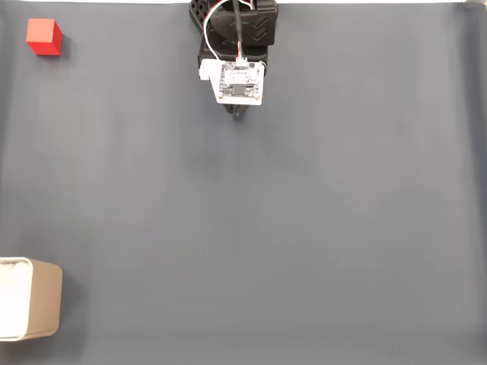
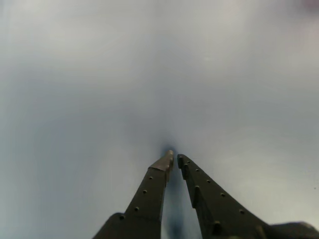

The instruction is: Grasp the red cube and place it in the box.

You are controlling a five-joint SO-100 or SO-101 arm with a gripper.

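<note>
Clearly the hand [image 2: 173, 158] is empty, its fingertips nearly together, over the bare counter [image 1: 304, 228]; the red cube [image 1: 43, 36] lies well apart from it, leftward in the fixed view; the box [image 1: 46, 300] sits far below the cube; open wide before descending.

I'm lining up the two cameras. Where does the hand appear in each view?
Fixed view: the hand sits top centre, its tip poking out below the white circuit board.
Wrist view: the hand rises from the bottom edge, fingers nearly touching.
Shared landmark: the grey mat beneath it.
</note>
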